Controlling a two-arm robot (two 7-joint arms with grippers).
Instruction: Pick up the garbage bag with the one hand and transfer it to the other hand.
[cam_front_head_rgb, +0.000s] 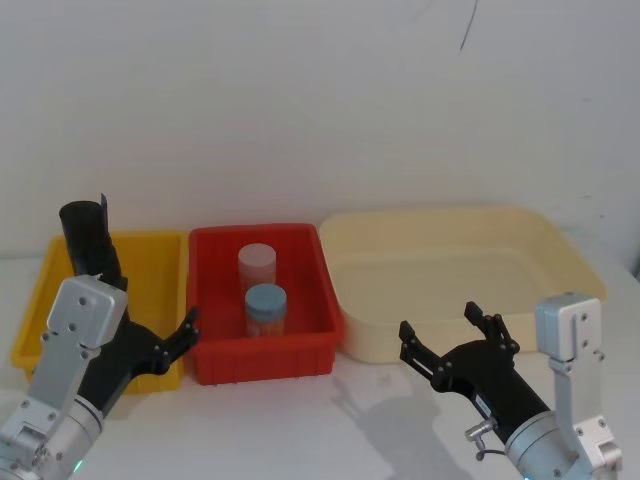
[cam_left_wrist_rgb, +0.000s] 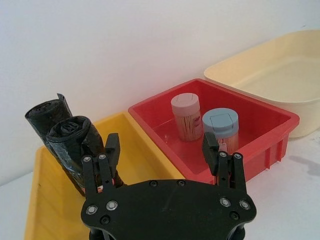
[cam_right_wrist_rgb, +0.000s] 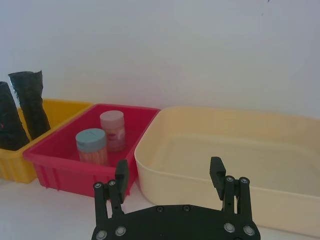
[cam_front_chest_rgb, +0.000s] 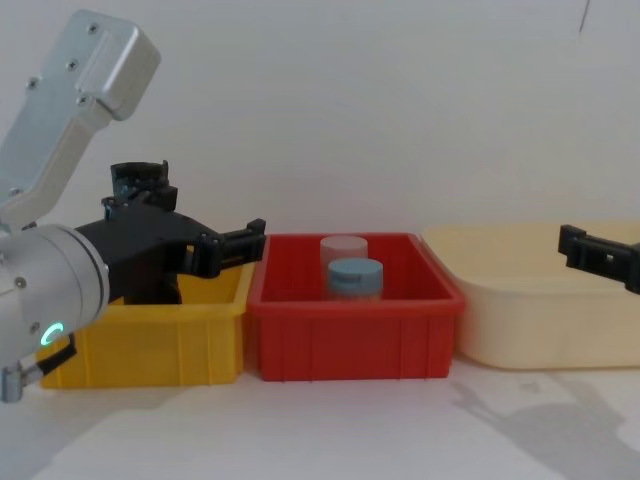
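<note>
**Two open grippers wait before three bins; the garbage bag stands untouched in the yellow one**

A white desk (cam_front_head_rgb: 330, 420) is shown with three bins set in a row against a pale wall. On the robot's right, the largest, a cream tub (cam_front_head_rgb: 590, 285), is seen with nothing inside. A red bin (cam_front_head_rgb: 260, 360) is placed in the middle and a yellow bin (cam_front_head_rgb: 35, 310) on the left.

The left gripper (cam_left_wrist_rgb: 160, 142) is held just in front of the yellow bin, its fingers (cam_left_wrist_rgb: 111, 150) spread apart and holding nothing. The right gripper (cam_front_head_rgb: 438, 322) is held low before the cream tub, its fingers (cam_right_wrist_rgb: 121, 175) likewise spread and holding nothing.

The garbage bag (cam_left_wrist_rgb: 70, 145), a glossy black roll, is leaned upright in the yellow bin. A second roll (cam_left_wrist_rgb: 47, 115) with a flared top is propped close behind it, seemingly touching. Two small jars (cam_front_head_rgb: 266, 300) are stood in the red bin.

Because the rolls are so close, the wrong one could be grasped, or both pinched together. The glossy surface could slip if gripped near its end, and the bin wall could be struck on approach.
</note>
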